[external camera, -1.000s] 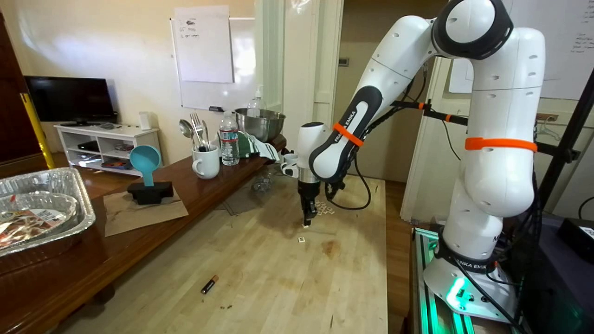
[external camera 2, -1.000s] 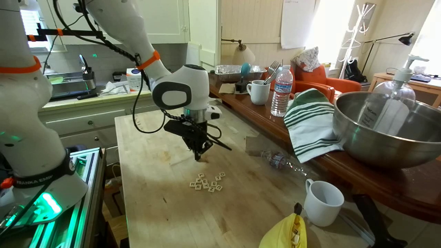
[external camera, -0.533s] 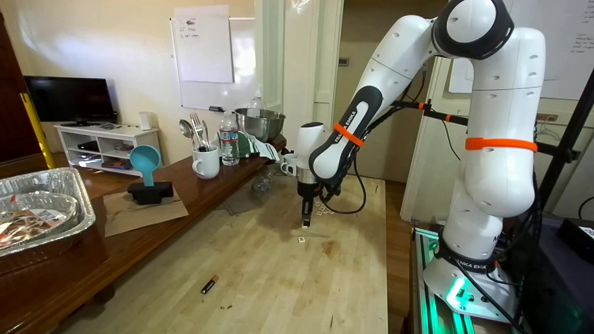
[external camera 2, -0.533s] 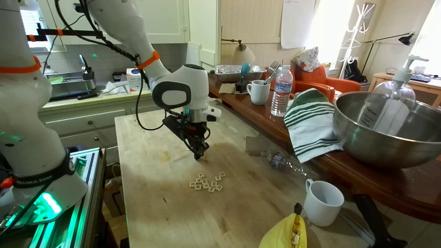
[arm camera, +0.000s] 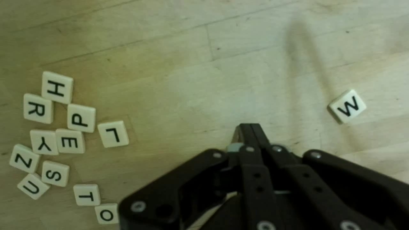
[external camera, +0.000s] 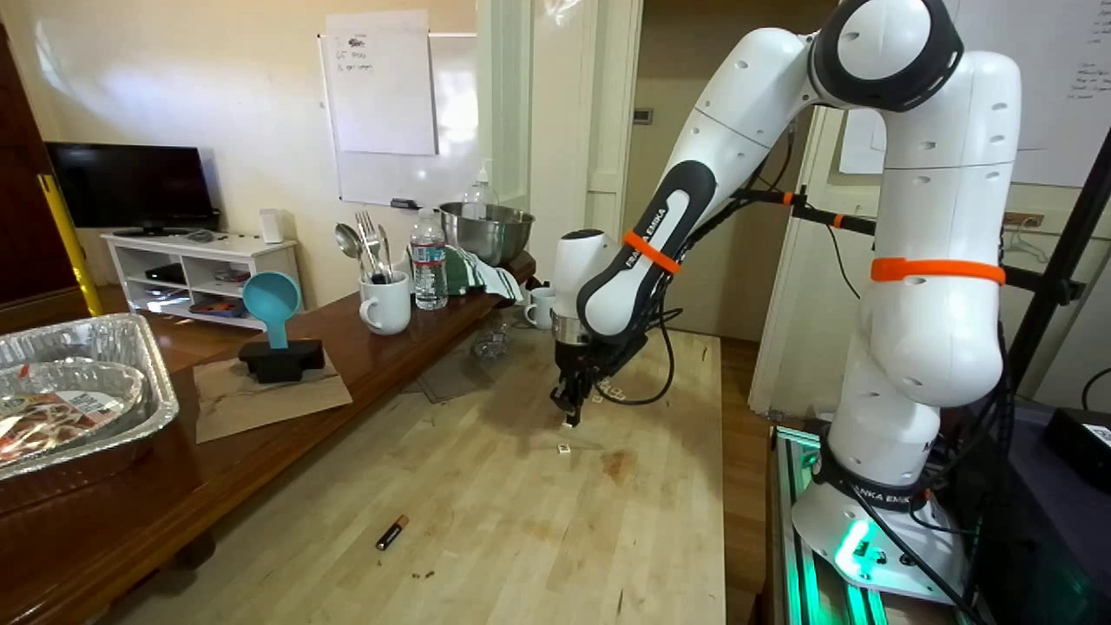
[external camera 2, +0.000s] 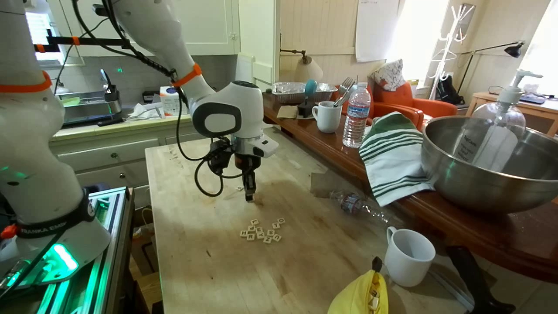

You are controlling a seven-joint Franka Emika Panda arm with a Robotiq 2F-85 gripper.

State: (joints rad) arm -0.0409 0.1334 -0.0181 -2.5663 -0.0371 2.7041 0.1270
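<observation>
Wooden tabletop, white cabinets beyond. Your gripper: fingers pressed together, near tile "W"; arm reads "FRANKA EMIKA".

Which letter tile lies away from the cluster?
The W tile, right of the gripper in the wrist view; the other legible tiles all sit at left.

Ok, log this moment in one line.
claw: shut, close to table | W tile: apart from claw | letter-tile cluster: left in wrist view | grip contents: unclear

Daylight blows out the window in an exterior view. The wrist view is dim, with a soft forked shadow; the gripper seems slightly blurred.
</observation>
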